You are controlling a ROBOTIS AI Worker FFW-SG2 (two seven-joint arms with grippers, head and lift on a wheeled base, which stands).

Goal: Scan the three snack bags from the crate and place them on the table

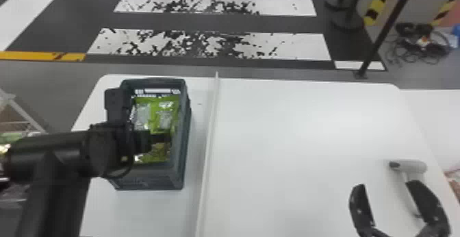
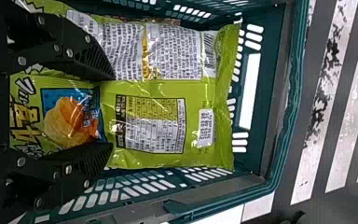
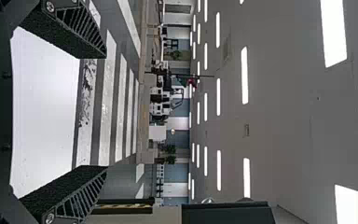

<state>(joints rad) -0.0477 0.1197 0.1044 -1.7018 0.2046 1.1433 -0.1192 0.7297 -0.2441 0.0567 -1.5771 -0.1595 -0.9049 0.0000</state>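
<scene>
Snack bags lie inside crate on bench. Left gripper is over the crate interior, jaws about half open and closing. Right gripper, jaws wide apart, and scanner are well right of the crate

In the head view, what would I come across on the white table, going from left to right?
A dark crate with green snack bags inside → a thin, pale raised strip running across the table from near to far → a light grey handheld scanner with a dark end.
</scene>
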